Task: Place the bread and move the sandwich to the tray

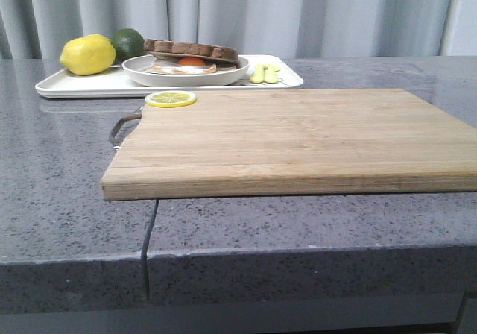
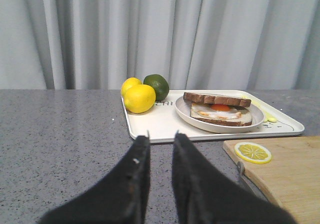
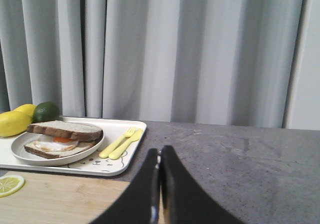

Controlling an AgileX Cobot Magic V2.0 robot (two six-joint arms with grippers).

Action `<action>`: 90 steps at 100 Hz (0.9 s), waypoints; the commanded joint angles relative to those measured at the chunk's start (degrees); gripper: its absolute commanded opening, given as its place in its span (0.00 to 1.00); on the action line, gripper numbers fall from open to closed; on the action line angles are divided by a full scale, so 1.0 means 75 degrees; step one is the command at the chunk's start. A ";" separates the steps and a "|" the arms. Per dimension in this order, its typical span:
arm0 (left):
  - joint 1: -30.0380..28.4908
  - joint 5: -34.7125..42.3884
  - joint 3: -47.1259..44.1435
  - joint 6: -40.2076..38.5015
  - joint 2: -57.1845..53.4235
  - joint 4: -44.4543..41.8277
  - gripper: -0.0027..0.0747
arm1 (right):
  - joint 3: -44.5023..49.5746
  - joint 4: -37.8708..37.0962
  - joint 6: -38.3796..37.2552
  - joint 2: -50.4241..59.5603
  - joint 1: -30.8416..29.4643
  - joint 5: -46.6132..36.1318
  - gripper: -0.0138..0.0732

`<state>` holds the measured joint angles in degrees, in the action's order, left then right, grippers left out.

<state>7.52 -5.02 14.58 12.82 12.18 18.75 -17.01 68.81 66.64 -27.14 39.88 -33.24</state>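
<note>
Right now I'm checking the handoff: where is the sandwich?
The sandwich sits on its white plate on the tray, far left of the front view, right of the lemon and lime.

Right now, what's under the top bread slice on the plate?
Under the top bread: a fried egg with orange yolk on a bottom slice, on the plate. The egg's middle is covered.
</note>
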 commanded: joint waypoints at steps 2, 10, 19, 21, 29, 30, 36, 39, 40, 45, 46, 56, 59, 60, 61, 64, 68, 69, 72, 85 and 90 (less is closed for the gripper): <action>0.0057 0.0611 0.0190 0.0017 0.0053 0.0062 0.01 | -0.0185 -0.0102 0.0096 0.0006 -0.0067 -0.0318 0.08; 0.0057 0.0596 0.0190 0.0017 0.0053 0.0062 0.01 | -0.0185 0.0004 0.0096 0.0006 -0.0067 -0.0302 0.08; 0.0057 0.0563 0.0190 0.0017 0.0053 0.0062 0.01 | -0.0185 0.0040 0.0096 0.0006 -0.0067 -0.0299 0.08; 0.0057 0.0563 0.0190 0.0017 0.0053 0.0062 0.01 | -0.0185 0.0040 0.0096 0.0006 -0.0067 -0.0299 0.08; 0.0057 0.0563 0.0190 0.0017 0.0053 0.0062 0.01 | -0.0185 0.0039 0.0096 0.0006 -0.0067 -0.0292 0.08; 0.0057 0.0563 0.0190 0.0017 0.0053 0.0062 0.01 | -0.0185 0.0039 0.0096 0.0006 -0.0067 -0.0292 0.08; 0.0057 0.0563 0.0190 0.0017 0.0053 0.0062 0.01 | -0.0185 0.0039 0.0096 0.0006 -0.0067 -0.0292 0.08; 0.0057 0.0563 0.0190 0.0017 0.0053 0.0062 0.01 | -0.0185 0.0039 0.0096 0.0006 -0.0067 -0.0292 0.08; 0.0057 0.0563 0.0190 0.0017 0.0053 0.0062 0.01 | -0.0185 0.0039 0.0096 0.0006 -0.0067 -0.0292 0.08; 0.0057 0.0563 0.0190 0.0017 0.0053 0.0062 0.01 | -0.0185 0.0039 0.0096 0.0006 -0.0067 -0.0292 0.08; 0.0057 0.0563 0.0190 0.0017 0.0053 0.0062 0.01 | -0.0185 0.0039 0.0096 0.0006 -0.0067 -0.0292 0.08; 0.0057 0.0563 0.0190 0.0017 0.0053 0.0062 0.01 | -0.0185 0.0039 0.0096 0.0006 -0.0067 -0.0292 0.08; 0.0057 0.0563 0.0190 0.0017 0.0053 0.0062 0.01 | -0.0185 0.0039 0.0096 0.0006 -0.0067 -0.0292 0.08; 0.0057 0.0563 0.0190 0.0017 0.0053 0.0062 0.01 | -0.0185 0.0039 0.0096 0.0006 -0.0067 -0.0292 0.08; 0.0057 0.0563 0.0190 0.0017 0.0053 0.0062 0.01 | -0.0185 0.0039 0.0096 0.0006 -0.0067 -0.0292 0.08; 0.0057 0.0563 0.0190 0.0017 0.0053 0.0062 0.01 | -0.0185 0.0039 0.0096 0.0006 -0.0067 -0.0292 0.08; 0.0057 0.0563 0.0176 0.0032 0.0053 -0.0016 0.01 | -0.0185 0.0039 0.0096 0.0006 -0.0067 -0.0292 0.08; 0.0057 0.0563 0.0176 0.0032 0.0053 -0.0017 0.01 | -0.0185 0.0039 0.0096 0.0006 -0.0067 -0.0292 0.08; 0.0057 0.0590 0.0176 0.0032 0.0053 -0.0033 0.01 | -0.0185 0.0039 0.0096 0.0006 -0.0067 -0.0292 0.08; -0.0043 0.0586 -0.0018 0.0032 -0.0023 -0.0431 0.01 | -0.0185 0.0039 0.0096 0.0006 -0.0067 -0.0292 0.08; -0.0180 0.0586 -0.0169 0.0032 -0.0078 -0.0854 0.01 | -0.0185 0.0039 0.0096 0.0006 -0.0067 -0.0292 0.08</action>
<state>7.23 -4.92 13.12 12.82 11.66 16.29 -17.01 71.27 66.77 -27.14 39.88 -33.75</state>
